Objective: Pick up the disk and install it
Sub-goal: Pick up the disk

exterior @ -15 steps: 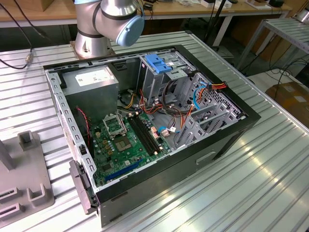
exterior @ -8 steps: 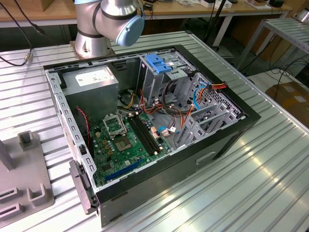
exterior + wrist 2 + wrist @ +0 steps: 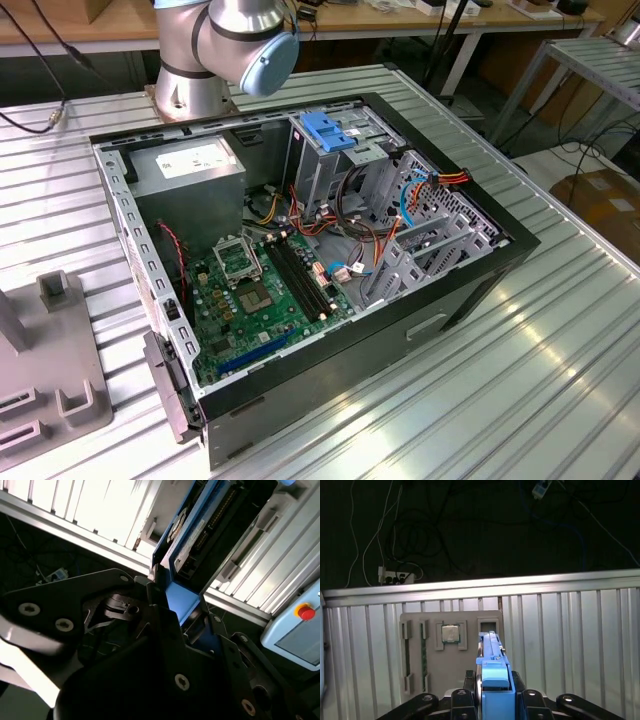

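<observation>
The disk [image 3: 493, 677] hangs edge-on over the slatted table [image 3: 570, 645] and the grey tray [image 3: 467, 667]. The gripper [image 3: 493, 702] has its jaws closed narrow on the disk's blue rail frame.

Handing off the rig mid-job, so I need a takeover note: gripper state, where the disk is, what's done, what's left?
Gripper: shut on the disk, which it holds edge-on by its blue rail frame.
Disk: held above the grey fixture tray on the slatted table, apparently clear of it in the first wrist view.
Done: pick-up.
Left: install. The disk is not in the open computer case, where the blue-topped cage stands upright.
</observation>
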